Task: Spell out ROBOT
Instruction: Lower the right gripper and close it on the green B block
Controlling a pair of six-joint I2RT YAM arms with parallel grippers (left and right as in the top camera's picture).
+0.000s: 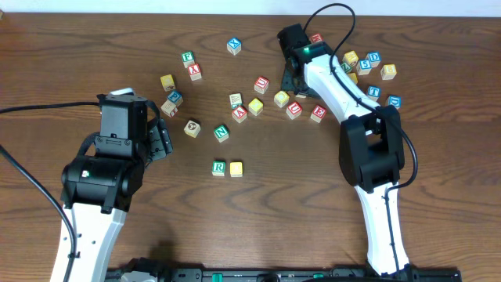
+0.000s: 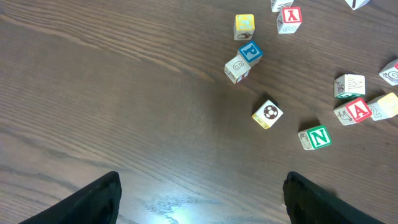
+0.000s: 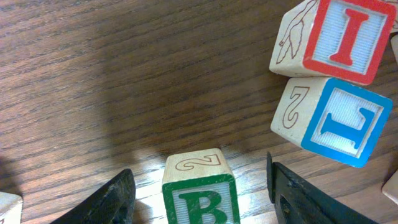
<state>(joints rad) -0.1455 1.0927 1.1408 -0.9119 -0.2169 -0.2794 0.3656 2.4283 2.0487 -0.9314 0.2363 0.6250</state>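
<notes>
Right claw (image 3: pixel 199 186) stands open astride the green B cube (image 3: pixel 200 202) on the table (a gap shows on either side). Red I cube (image 3: pixel 348 37) and blue-lettered cube (image 3: pixel 339 121) crowd just beside its right finger. Left claw (image 2: pixel 202 196) gapes, holding nothing.

A green N cube (image 2: pixel 318 137) lies on the dark wooden tabletop (image 2: pixel 93 93) at four o'clock from a cube with a round black-and-white picture (image 2: pixel 268 114), and a red A cube (image 2: pixel 357 111) sits near the N at its two o'clock. A blue P cube (image 2: pixel 251 52) touches a cube marked 6 (image 2: pixel 236 68), with a red Y cube (image 2: pixel 290 17) at its two o'clock. In the right wrist view a red I cube (image 3: pixel 348 34) sits at one o'clock.
</notes>
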